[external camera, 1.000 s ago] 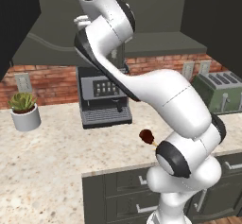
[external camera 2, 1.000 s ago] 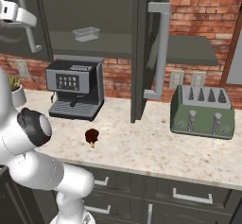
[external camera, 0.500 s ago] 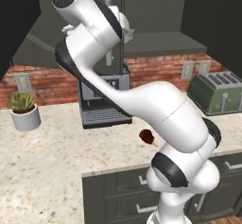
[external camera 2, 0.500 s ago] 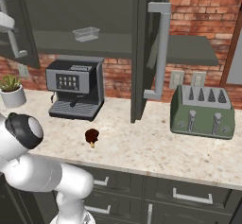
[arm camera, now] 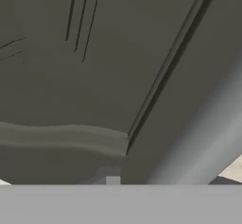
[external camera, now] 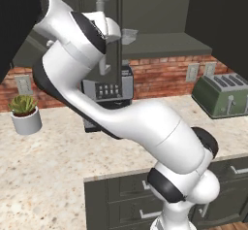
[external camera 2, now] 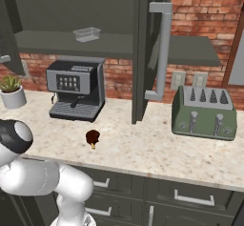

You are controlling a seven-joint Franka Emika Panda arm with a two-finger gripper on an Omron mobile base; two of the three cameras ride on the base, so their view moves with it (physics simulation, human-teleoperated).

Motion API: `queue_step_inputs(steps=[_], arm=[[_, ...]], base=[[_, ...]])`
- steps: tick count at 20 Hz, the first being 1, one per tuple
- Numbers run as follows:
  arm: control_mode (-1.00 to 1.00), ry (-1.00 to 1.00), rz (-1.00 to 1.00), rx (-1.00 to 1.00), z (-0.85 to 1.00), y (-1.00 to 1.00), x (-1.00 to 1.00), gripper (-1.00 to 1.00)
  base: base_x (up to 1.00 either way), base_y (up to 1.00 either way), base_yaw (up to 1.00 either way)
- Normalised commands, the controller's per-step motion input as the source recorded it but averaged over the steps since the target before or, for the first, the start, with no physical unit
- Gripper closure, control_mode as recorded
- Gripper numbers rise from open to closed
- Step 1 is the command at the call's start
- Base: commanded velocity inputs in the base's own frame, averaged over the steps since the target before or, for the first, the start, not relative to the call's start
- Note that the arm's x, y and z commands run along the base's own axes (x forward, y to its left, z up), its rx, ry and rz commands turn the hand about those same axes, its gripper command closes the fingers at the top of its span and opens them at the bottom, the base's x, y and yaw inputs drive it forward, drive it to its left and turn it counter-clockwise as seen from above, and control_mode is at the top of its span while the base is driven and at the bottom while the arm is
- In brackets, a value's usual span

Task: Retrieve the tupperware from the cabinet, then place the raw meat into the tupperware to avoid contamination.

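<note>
- The hand is close against a cabinet door: its own view looks onto curved panel trim with a silver bar handle slanting past at the right. Its fingertips cannot be made out, so I cannot tell how wide it stands.
- In the left base view the arm arcs up from lower right to the cabinet, its upper links covering most of the coffee machine and the bench just in front of it.
- The right base view gives what the arm hides there: the tupperware sits on the cabinet shelf, above the coffee machine, with the door beside it standing open edge-on.
- The meat lies on the bench in front of the coffee machine, a little to its right, apart from it.
- The toaster stands at the right end of the bench, below the cabinet's other half.
- A potted plant stands at the left end, near the brick wall.
</note>
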Motion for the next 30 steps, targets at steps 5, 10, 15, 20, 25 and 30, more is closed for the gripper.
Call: queue_step_inputs(steps=[5,10,15,20,25,30], arm=[[-1.00,0.02,-0.07,-0.06,0.00,0.38,-0.12,1.00],[-1.00,0.00,-0.07,0.00,0.00,0.01,-0.12,1.00],[-1.00,0.00,-0.03,0.00,0.00,0.00,-0.32,-1.00],[-1.00,0.01,-0.07,0.00,0.00,-0.01,-0.51,-1.00],[-1.00,0.00,-0.07,0.00,0.00,-0.12,-0.32,-1.00],[-1.00,0.01,-0.12,0.00,0.00,-0.04,-0.54,-1.00]], base=[[0.00,0.00,0.00],[0.00,0.00,0.00],[0.00,0.00,0.00],[0.00,0.00,0.00],[0.00,0.00,0.00],[0.00,0.00,0.00]])
